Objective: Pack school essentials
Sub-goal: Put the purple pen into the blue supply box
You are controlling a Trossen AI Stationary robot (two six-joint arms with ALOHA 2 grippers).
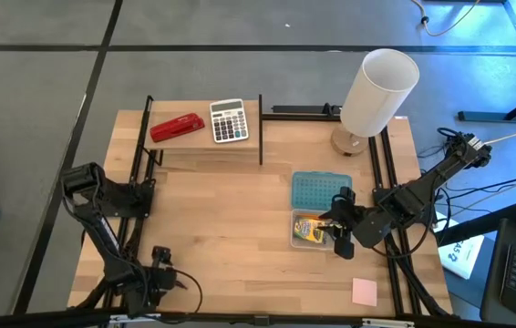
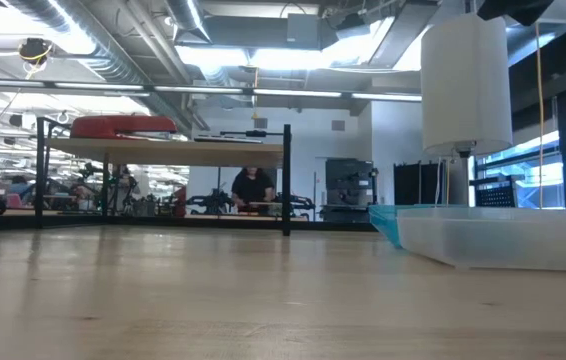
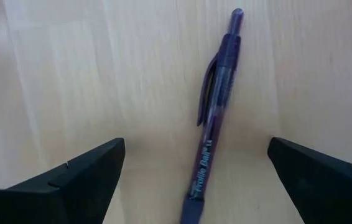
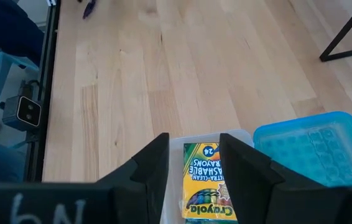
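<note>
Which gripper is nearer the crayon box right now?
Right. The right gripper is directly over the crayon box, its fingers either side of it above the clear container. The left gripper is far across the table, open over the purple pen.

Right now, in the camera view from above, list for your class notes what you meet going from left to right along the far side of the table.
Red stapler → grey calculator → white lamp.
</note>
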